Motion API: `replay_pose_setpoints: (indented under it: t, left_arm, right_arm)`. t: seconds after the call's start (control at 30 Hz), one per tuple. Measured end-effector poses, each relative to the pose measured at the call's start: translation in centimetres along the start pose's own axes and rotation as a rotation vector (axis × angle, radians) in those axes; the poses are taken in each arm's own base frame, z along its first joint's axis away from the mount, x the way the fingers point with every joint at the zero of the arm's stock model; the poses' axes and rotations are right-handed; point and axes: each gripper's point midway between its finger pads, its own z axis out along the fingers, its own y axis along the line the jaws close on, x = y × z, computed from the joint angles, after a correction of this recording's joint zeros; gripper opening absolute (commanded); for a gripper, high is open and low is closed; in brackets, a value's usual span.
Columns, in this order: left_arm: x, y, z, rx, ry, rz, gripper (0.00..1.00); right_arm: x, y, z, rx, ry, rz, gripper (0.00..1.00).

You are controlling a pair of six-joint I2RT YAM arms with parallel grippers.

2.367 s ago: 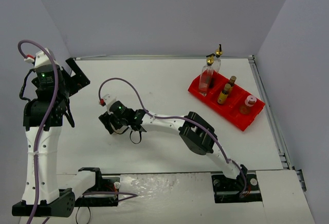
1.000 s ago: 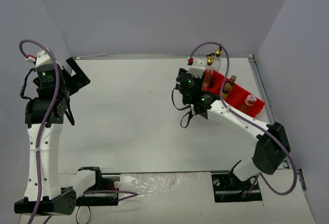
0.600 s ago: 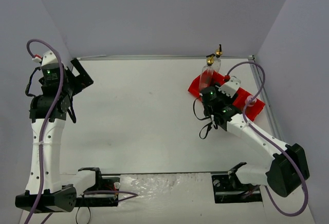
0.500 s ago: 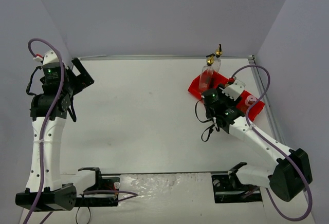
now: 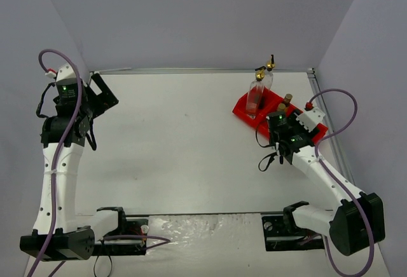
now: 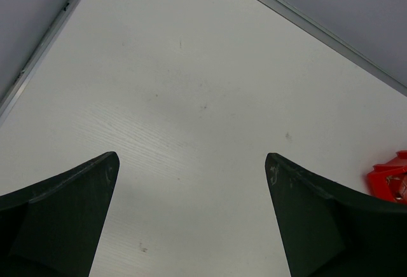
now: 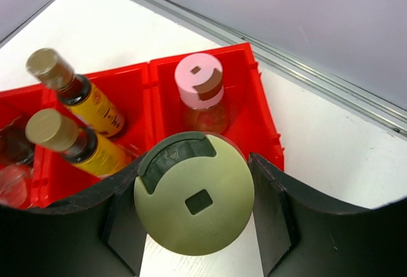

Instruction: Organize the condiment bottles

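Grips the cream bottle point(image 7: 194, 201) between the right fingers point(image 7: 121, 226), pressed against both its sides, at the near rim of the red tray point(image 7: 254, 77); cannot tell whether raised or set down. Shows the pink bottle point(image 7: 198, 86) at its 12 o'clock, standing alone in the end compartment. Shows two amber bottles point(image 7: 95, 108) at its 10 o'clock, side by side in the next compartment. Finds two glass bottles point(image 5: 255, 96) upright at the tray's 10 o'clock end. Puts the tray at 2 o'clock on the worktop point(image 5: 178, 137). Holds the left fingers point(image 6: 57, 226) spread wide above the worktop at 10 o'clock.
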Motion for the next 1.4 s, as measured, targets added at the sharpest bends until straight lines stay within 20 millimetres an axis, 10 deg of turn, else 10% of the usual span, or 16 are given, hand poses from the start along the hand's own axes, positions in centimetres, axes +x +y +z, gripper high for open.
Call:
replay_pose_setpoints:
  t: [1.4]
  left_arm:
    - [1.2,-0.6,1.2,0.041,0.019,-0.006,0.97]
  right_arm:
    - [5.3,-1.5,6.9,0.107,0.137,-0.063,0.0]
